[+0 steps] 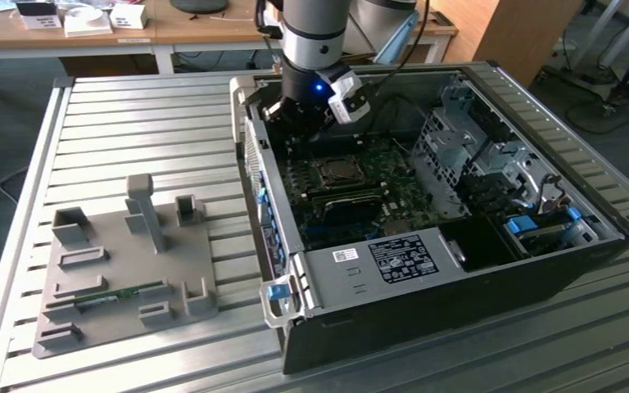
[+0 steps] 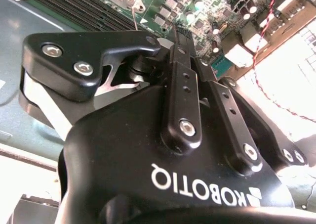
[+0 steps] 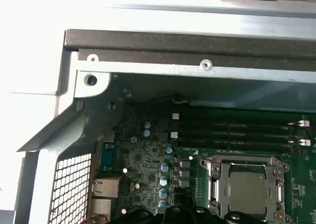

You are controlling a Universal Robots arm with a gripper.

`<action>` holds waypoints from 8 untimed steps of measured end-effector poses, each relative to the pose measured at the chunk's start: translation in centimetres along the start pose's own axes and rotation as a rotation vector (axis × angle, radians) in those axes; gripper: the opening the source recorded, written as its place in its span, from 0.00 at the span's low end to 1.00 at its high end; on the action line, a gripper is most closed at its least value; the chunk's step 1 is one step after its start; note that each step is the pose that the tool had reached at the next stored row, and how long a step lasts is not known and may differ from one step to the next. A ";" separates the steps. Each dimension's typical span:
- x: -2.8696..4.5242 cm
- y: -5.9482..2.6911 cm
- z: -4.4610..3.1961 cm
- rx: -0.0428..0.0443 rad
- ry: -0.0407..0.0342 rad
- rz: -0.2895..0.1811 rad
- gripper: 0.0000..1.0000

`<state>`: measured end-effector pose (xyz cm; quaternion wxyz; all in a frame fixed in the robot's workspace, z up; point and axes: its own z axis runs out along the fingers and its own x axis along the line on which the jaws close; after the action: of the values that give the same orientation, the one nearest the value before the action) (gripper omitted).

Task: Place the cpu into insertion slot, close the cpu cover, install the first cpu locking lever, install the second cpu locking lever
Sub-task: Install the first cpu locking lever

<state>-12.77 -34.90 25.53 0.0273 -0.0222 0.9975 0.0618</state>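
Note:
The cpu (image 3: 247, 188) lies in the insertion slot (image 1: 337, 170) on the green motherboard, its silver-grey top showing through the window of the cpu cover (image 3: 216, 184). The cover lies flat over it. In the first wrist view my gripper (image 3: 178, 201) hangs over the capacitors beside the socket, a short way from the cover's edge. In the second wrist view its black fingers (image 2: 180, 51) meet at the tips, with nothing visible between them. In the exterior view the gripper (image 1: 292, 131) sits low inside the case, at the far end of the motherboard. I cannot make out how the locking levers stand.
The open computer case (image 1: 533, 270) lies on a slatted metal table (image 1: 128, 123). Long black memory slots (image 3: 237, 130) run beside the socket, with the case's rear wall and vent grille (image 3: 69, 189) close by. A grey fixture plate (image 1: 118, 270) sits at the exterior view's left.

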 end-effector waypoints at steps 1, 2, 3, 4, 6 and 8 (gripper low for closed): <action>0.08 -0.01 0.04 0.0001 0.0001 0.000 0.11; 0.13 -0.01 0.11 0.0001 0.0001 0.000 0.11; 0.15 -0.02 0.15 -0.0003 0.0002 0.000 0.11; 0.19 -0.01 0.17 -0.0021 0.0002 0.000 0.11; 0.23 0.02 0.21 -0.0090 -0.0002 0.000 0.11; 0.27 0.04 0.24 -0.0162 -0.0007 0.001 0.11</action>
<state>-13.02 -34.84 25.28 0.0274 -0.0219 0.9969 0.0699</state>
